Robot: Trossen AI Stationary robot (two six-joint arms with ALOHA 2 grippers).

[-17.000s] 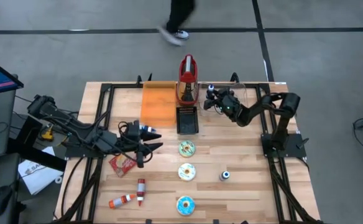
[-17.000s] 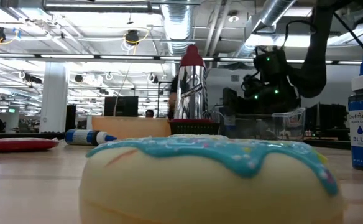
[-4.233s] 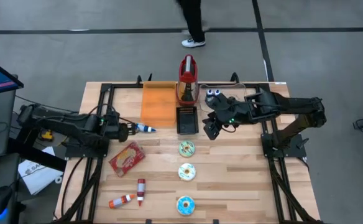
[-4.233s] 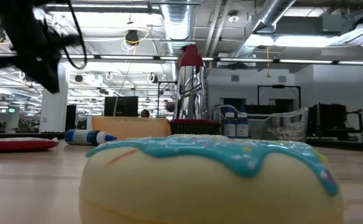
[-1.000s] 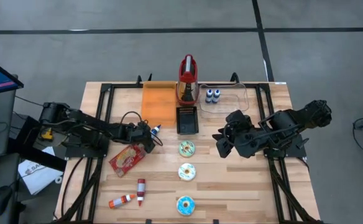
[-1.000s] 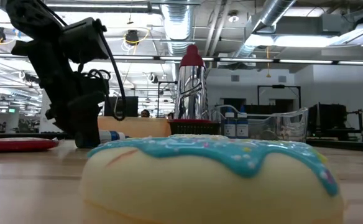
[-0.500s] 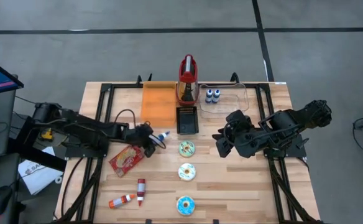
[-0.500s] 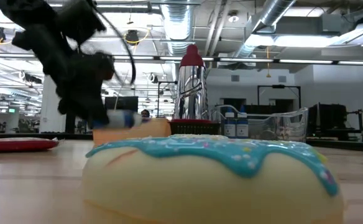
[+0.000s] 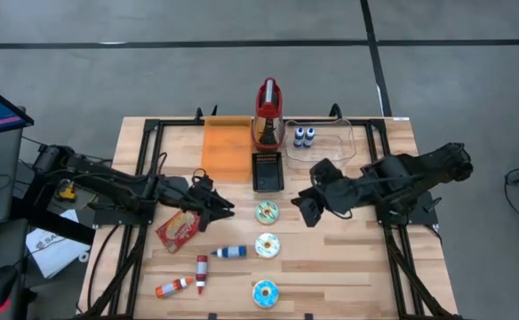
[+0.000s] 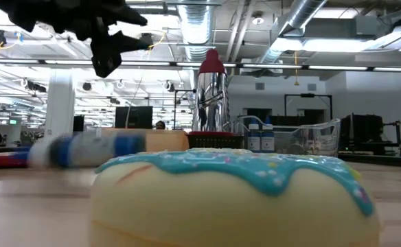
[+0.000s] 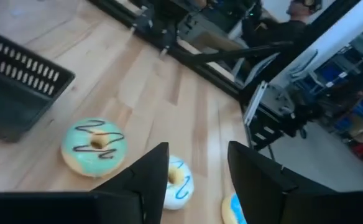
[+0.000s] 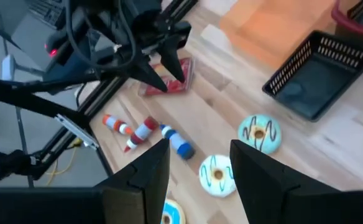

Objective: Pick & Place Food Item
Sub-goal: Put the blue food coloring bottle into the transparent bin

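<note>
My left gripper [image 9: 227, 210] hovers spread and empty just right of the red snack packet [image 9: 176, 228], left of centre, probably lining up its pick. My right gripper [image 9: 300, 207] waits spread, right of centre.

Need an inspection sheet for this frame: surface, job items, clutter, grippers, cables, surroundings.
Surface: wooden table, black frame rails along its sides.
Job's things: red snack packet flat on the table, not held.
Clutter: blue-capped tube loose beside three donuts; two red-capped tubes; black basket; orange sheet; red-topped dispenser; clear bin with two small bottles.
Grippers: left gripper open, empty, above the packet's far edge; right gripper open, empty, near the green donut.
Cables: one looped along the left arm.
Surroundings: grey floor with taped lines; a person sitting just beyond the table.
</note>
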